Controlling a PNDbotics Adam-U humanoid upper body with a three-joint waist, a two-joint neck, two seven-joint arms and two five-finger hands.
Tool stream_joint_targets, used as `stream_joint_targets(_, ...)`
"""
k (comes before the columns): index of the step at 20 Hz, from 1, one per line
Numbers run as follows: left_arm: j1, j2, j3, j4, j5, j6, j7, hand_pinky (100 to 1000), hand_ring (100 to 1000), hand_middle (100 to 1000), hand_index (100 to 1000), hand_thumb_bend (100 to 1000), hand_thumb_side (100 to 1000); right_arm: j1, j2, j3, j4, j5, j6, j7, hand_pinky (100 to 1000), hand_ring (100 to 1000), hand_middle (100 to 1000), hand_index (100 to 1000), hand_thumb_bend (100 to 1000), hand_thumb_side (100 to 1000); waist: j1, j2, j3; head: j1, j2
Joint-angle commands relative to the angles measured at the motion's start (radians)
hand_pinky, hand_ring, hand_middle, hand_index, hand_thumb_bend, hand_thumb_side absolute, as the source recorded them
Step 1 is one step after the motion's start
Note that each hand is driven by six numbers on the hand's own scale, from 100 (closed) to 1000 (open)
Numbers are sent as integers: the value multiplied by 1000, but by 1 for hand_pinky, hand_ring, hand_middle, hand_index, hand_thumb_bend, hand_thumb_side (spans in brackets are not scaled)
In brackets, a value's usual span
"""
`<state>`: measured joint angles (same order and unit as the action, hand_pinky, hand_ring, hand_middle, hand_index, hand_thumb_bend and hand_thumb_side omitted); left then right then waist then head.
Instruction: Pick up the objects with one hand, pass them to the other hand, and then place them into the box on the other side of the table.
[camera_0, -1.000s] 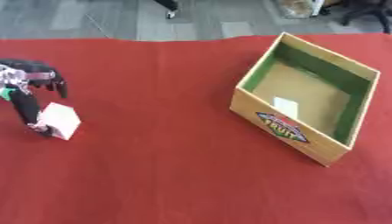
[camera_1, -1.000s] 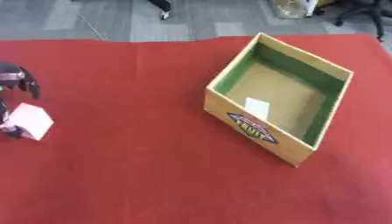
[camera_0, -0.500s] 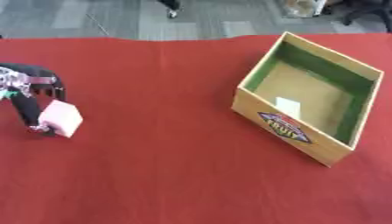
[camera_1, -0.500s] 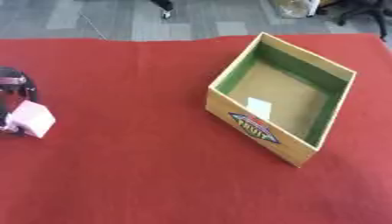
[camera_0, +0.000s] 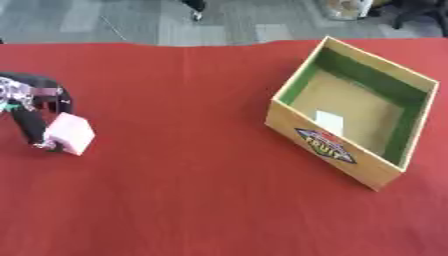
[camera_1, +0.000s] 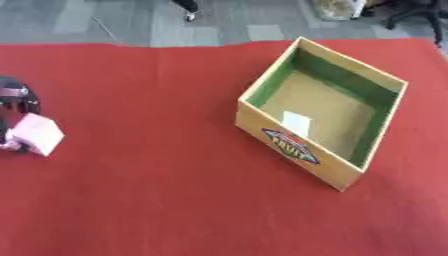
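A red-covered table (camera_0: 201, 200) carried an open cardboard box (camera_0: 325, 145) on its right side, a white slip lying inside. Far left, the left hand (camera_0: 33, 107) had its fingers (camera_0: 35, 131) curled around a small pale pink block (camera_0: 70, 133), tilted at the table surface. It looked light and stiff, best pinched across opposite flat faces.

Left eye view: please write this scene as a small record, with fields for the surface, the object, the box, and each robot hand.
surface: red cloth on the table
object: pale pink block, tilted, at the left edge
left hand: left hand over the block, dark fingers on it; whether the block is off the cloth cannot be told
right hand: not in view
box: open cardboard box on the right, green inner walls, fruit label on the near side
box contents: one small white piece on the floor
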<state>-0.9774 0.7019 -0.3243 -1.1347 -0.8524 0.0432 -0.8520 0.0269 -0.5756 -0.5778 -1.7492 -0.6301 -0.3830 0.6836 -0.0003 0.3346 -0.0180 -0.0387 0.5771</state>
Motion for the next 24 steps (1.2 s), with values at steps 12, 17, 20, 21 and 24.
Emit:
stream_joint_targets(12, -14, 43, 42, -102, 174, 84, 77, 743, 650, 535, 482, 438, 100, 2, -37, -16, 5, -7, -4, 0, 893, 1000, 843, 1000, 100, 470, -1, -34, 4, -19, 9)
stream_joint_targets(17, 4, 94, 48, -223, 293, 120, 117, 735, 624, 512, 487, 399, 100, 14, -53, -16, 5, -20, -9, -6, 893, 1000, 842, 1000, 100, 470, -3, -53, 15, -28, 23)
stream_joint_targets(20, 27, 126, 44, -298, 345, 145, 132, 731, 619, 509, 489, 395, 100, 23, -60, -15, 6, -27, -13, -9, 893, 1000, 842, 1000, 100, 470, -3, -65, 20, -30, 32)
stream_joint_targets(21, 35, 134, 43, -322, 357, 151, 136, 731, 618, 509, 489, 394, 100, 25, -62, -14, 6, -29, -14, -10, 893, 1000, 842, 1000, 100, 470, -3, -68, 21, -30, 34)
stream_joint_targets(24, 61, 152, 43, -389, 394, 167, 155, 725, 605, 496, 488, 380, 100, 33, -70, -12, 4, -38, -18, -13, 892, 1000, 841, 1000, 100, 470, -5, -79, 24, -31, 34)
